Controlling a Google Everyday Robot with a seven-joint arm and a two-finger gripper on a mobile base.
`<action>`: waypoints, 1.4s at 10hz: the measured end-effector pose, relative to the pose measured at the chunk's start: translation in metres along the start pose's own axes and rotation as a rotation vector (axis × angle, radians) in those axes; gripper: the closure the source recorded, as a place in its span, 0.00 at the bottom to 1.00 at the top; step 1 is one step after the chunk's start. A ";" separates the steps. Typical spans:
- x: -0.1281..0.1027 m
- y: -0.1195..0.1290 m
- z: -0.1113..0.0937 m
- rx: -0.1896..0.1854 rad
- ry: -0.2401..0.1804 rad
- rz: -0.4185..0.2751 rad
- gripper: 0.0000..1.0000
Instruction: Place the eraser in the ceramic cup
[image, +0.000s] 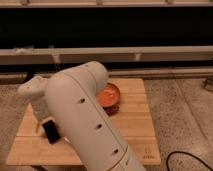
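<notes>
bulky white arm (85, 120) over wooden table (135, 130), hiding orange bowl (110, 95)'s left edge; gripper (50, 131) low at left.

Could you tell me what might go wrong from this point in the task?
The arm blocks most of the table, so the ceramic cup is out of sight and may be hard to aim for. The gripper sits low at the table's left, by a dark block; a sideways move could knock it. The orange bowl lies close by.

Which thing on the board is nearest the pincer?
The black eraser, right at the pincer on the board's left; the orange bowl sits farther right.
</notes>
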 end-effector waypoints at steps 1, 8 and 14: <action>0.000 0.001 0.001 -0.001 0.006 -0.006 0.20; -0.004 0.002 0.016 0.080 0.073 0.024 0.40; 0.000 -0.006 0.011 0.127 0.082 0.080 0.99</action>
